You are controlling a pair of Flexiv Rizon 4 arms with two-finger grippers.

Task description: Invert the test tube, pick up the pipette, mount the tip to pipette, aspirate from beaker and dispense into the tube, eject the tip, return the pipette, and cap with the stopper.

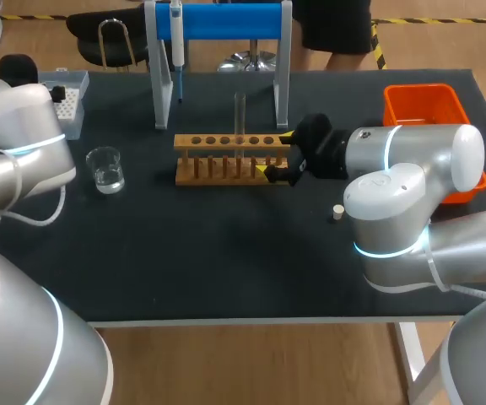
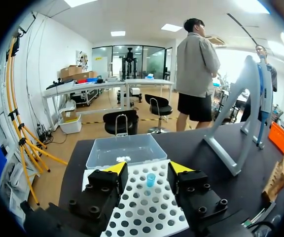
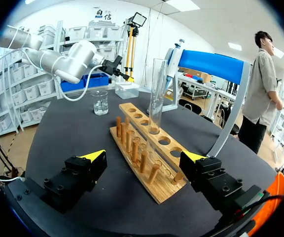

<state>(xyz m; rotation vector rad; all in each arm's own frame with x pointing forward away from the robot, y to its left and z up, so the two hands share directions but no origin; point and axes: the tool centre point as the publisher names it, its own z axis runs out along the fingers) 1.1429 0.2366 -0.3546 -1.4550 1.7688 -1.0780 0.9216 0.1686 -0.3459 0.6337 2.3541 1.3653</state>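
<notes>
Matte black bench (image 1: 226,270): clear glass test tube (image 1: 240,114) upright in slotted wooden rack (image 1: 222,160), whose 3 o'clock end lies btwn spread fingers of right gripper (image 1: 275,154). Left gripper (image 2: 148,169), fingers apart, over white perforated tip box (image 2: 149,210) at rack's 10 o'clock.

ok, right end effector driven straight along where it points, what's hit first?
Most likely the light wooden test tube rack: its near end lies just ahead of the right end effector, between the open fingers. The clear glass test tube stands upright in it farther along.
</notes>
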